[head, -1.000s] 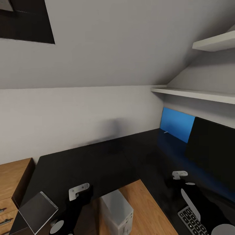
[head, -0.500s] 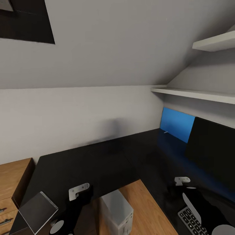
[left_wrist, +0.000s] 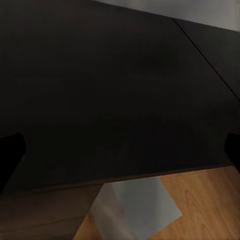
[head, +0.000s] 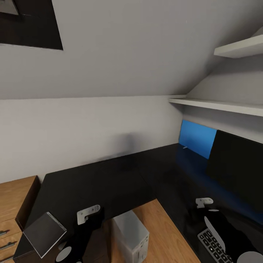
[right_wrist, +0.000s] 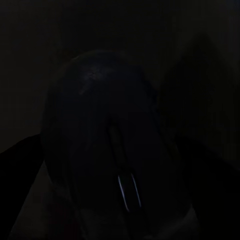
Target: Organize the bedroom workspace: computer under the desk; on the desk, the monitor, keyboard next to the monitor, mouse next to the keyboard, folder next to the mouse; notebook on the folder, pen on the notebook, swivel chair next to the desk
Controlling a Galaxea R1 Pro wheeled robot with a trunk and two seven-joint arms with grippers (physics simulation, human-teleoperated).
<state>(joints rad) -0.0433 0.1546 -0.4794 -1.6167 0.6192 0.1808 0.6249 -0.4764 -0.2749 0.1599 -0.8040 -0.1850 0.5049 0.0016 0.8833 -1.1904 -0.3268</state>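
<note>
One desk (head: 109, 182), one monitor (head: 237, 164), one keyboard (head: 213, 244), one mouse (right_wrist: 110, 150), one computer (head: 131, 237), one notebook (head: 44, 233), two shelves (head: 219, 105).

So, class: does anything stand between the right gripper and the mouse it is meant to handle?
Nothing visible does. In the right wrist view the mouse lies close ahead of the right gripper, with no other object between them.

On the tabletop (head: 109, 182), the monitor (head: 237, 164) stands right; keyboard (head: 213, 244) before it, notebook (head: 44, 233) far left, computer (head: 130, 237) beneath
</note>
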